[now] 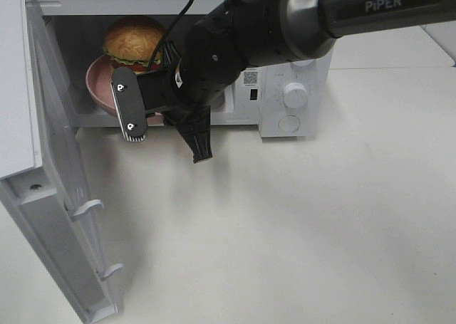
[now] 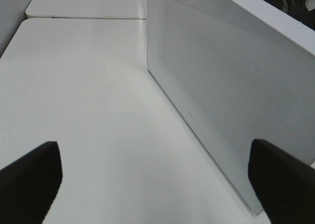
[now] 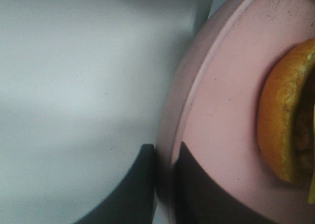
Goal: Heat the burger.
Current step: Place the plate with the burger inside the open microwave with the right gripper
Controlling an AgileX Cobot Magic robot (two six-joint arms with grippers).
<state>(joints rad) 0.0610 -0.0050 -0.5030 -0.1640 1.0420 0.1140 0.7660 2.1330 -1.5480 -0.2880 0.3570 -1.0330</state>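
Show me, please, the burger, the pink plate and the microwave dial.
burger (image 1: 134, 33), exterior high view, top of the bun.
pink plate (image 1: 94, 82), exterior high view, bare left part.
microwave dial (image 1: 294, 95), exterior high view, middle of the knob.

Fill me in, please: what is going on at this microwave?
The right gripper reaches into the microwave and is shut on the rim of the pink plate. The plate carries the burger, and both are inside the cavity. The microwave door stands wide open, so heating cannot have begun. The left gripper hangs open above the table beside that door, holding nothing.
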